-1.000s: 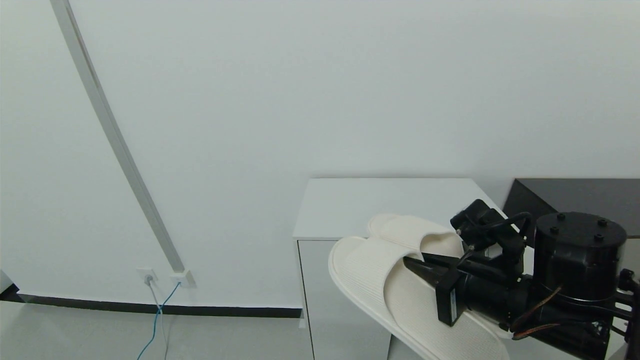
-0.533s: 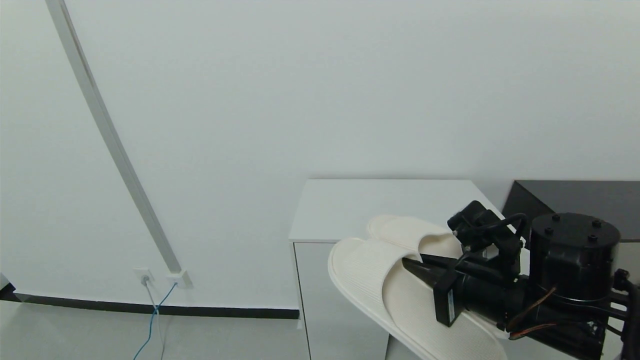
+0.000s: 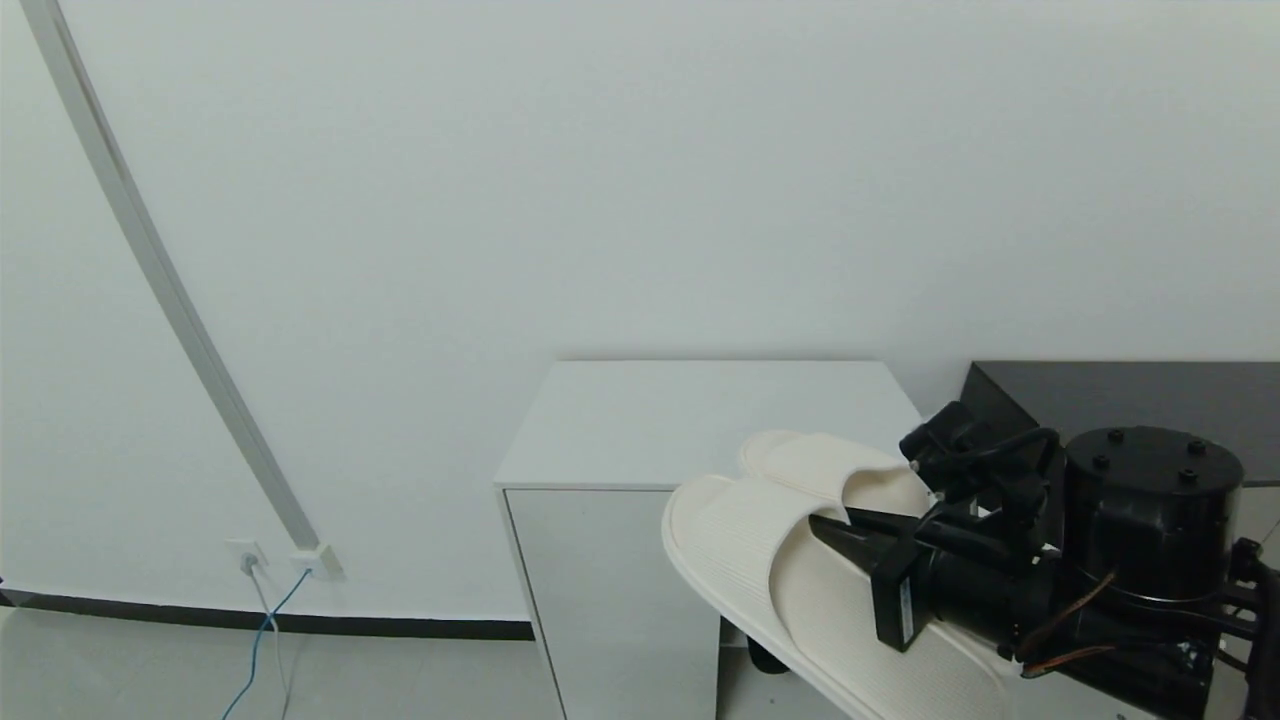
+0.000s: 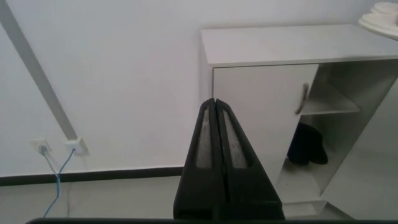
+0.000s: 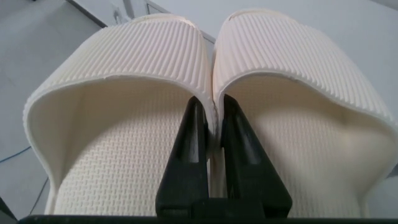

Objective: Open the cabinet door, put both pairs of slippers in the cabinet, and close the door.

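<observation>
Holds a pair of cream slippers (image 3: 745,545) in the right gripper (image 3: 828,524), fingers almost closed, pinching the two inner edges together. Same grip close up from the right wrist: gripper (image 5: 209,106) between the slippers (image 5: 143,68), toes pointing away from it. Carries them in the air, in front of the right front corner of the white cabinet (image 3: 690,420), not touching it as far as can be told.

Left gripper (image 4: 215,104) fully closed, nothing in it, pointing at the cabinet (image 4: 273,43) from well back.

Cabinet's left half covered by a shut door (image 4: 261,118) with a handle (image 4: 303,98) at its edge. Right half open, with a shelf (image 4: 333,102) inside and something dark (image 4: 308,144) on the bottom under it, too unclear to name.

Past the cabinet's right edge, a dark tabletop (image 3: 1130,385). On the wall (image 3: 600,180) left of the cabinet, a slanting grey strip (image 3: 150,270), sockets (image 3: 245,553) near the floor, a blue cable (image 3: 255,640) hanging from them.
</observation>
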You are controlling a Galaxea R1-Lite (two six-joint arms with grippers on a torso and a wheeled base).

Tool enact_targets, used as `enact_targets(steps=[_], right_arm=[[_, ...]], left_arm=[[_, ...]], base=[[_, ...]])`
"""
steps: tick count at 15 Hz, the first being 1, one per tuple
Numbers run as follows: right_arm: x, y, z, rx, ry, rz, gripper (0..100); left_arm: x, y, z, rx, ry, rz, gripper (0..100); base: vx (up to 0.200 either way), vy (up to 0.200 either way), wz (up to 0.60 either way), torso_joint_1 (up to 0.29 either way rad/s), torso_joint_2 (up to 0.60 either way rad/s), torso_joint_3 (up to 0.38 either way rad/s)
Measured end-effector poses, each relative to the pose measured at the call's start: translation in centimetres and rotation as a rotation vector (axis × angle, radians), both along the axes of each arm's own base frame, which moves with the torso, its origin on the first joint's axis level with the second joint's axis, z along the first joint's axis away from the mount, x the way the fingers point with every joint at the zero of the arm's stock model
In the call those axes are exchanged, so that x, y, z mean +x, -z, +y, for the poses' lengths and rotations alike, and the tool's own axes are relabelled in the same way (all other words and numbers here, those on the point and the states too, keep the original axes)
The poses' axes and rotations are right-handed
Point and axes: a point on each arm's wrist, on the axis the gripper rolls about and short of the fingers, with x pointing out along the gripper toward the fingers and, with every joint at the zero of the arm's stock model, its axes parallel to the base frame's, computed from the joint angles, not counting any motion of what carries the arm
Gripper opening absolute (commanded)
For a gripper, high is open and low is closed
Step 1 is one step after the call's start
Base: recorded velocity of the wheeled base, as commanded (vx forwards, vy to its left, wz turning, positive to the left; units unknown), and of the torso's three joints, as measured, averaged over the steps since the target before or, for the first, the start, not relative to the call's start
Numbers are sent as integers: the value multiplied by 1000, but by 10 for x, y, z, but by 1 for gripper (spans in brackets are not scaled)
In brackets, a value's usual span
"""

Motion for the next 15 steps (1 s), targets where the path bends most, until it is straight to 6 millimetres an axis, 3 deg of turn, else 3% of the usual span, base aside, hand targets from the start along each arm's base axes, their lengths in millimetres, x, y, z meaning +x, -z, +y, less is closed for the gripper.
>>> enact_targets(steps=[4, 15], right_arm=[[0, 3, -1, -9, 1, 7, 0], [-4, 6, 0, -16, -19, 17, 0]], left_arm=[[0, 0, 0, 0, -1, 0, 0], [0, 0, 0, 0, 0, 0, 0]], base=[[0, -200, 0, 1, 0, 5], [0, 0, 0, 0, 0, 0]])
